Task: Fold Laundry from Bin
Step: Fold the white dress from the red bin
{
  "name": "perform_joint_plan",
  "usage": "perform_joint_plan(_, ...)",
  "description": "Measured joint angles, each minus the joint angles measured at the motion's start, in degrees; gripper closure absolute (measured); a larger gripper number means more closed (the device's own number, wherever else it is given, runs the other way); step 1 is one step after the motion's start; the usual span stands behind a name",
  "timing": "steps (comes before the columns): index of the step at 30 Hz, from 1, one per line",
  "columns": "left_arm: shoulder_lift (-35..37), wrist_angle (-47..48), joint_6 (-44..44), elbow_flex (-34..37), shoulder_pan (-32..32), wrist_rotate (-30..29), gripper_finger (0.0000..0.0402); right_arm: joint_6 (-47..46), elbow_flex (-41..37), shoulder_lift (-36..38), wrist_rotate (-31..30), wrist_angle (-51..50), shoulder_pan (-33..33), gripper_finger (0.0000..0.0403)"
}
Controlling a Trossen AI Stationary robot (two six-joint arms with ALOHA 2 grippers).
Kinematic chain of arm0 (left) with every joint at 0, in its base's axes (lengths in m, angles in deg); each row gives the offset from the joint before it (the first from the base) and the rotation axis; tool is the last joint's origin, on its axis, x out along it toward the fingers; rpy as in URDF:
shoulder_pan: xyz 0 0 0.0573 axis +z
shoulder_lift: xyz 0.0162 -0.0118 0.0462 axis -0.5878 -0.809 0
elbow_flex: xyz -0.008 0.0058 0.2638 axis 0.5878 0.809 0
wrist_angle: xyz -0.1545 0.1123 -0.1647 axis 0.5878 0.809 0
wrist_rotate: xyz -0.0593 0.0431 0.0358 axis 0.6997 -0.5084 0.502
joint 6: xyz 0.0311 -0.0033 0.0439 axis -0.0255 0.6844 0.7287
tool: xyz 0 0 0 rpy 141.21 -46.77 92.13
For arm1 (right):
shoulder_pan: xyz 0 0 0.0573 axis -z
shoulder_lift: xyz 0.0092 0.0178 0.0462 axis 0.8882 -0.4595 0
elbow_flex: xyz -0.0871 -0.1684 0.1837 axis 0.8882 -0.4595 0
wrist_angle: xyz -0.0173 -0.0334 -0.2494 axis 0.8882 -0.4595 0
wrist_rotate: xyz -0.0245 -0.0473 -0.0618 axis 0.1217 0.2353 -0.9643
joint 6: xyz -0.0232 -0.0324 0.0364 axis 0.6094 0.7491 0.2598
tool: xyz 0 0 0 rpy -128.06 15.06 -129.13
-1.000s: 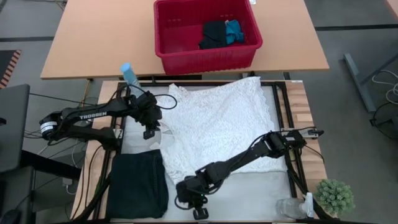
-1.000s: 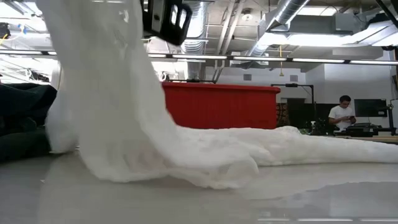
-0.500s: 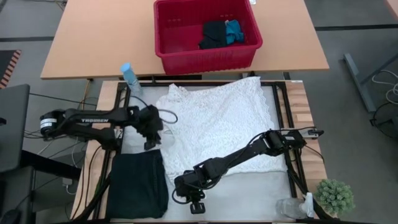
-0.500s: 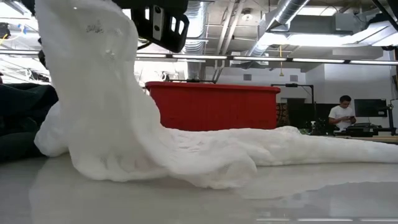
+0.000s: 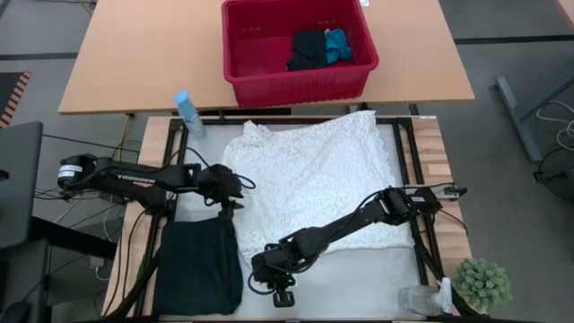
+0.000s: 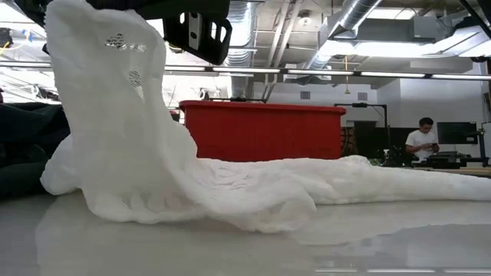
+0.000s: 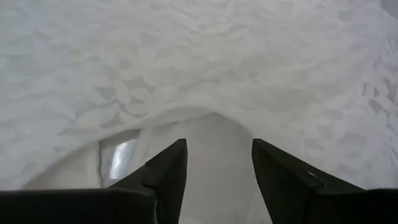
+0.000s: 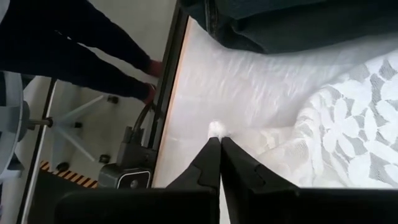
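Note:
The white lace garment point(image 5: 314, 179) lies spread over the middle of the table. Its near-left part point(image 6: 107, 69) is raised into a peak under my right gripper point(image 5: 272, 280), which is shut on it near the table's front edge. My left gripper point(image 5: 229, 193) is open over the garment's left edge point(image 7: 186, 118) and holds nothing. A folded black garment point(image 5: 199, 265) lies flat at the near left. The red bin point(image 5: 296, 49) stands on the far table, with black and bright blue cloth point(image 5: 321, 47) inside. My right gripper pinches a small bit of the white garment's edge point(image 8: 216, 129) between its two fingertips, coming from above. The cloth hangs slack below the fingers point(image 6: 115, 115). The rest of the garment lies on the table.
A blue-capped bottle point(image 5: 186, 109) stands at the table's far left corner. A clear bottle point(image 5: 421, 301) and a small potted plant point(image 5: 484, 283) stand at the near right corner. A person point(image 6: 422, 142) stands far back in the room.
My left gripper has moved toward the table's near edge and a little right, along the garment's left edge. My right gripper has shifted slightly away from the near edge. The raised peak of white cloth has sunk and spread leftward, and the garment's far-left edge has drifted left.

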Motion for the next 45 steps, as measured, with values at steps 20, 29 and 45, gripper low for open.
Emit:
perform_joint_plan(20, -15.5, -0.4, -4.8, -1.8, -2.1, 13.7, 0.0257, -0.1, 0.0, 0.0, -0.1, -0.7, -0.1, 0.0378)
perform_joint_plan(29, -14.4, 9.0, -1.0, -6.0, -0.7, 11.6, 0.0394, -0.1, 0.0, 0.0, -0.1, -1.8, -0.1, 0.0371)
perform_joint_plan(45, -14.4, 24.6, 6.4, -8.9, 1.6, 6.5, 0.0401, -1.6, 0.0, 0.0, -0.1, -2.6, -0.2, 0.0359)
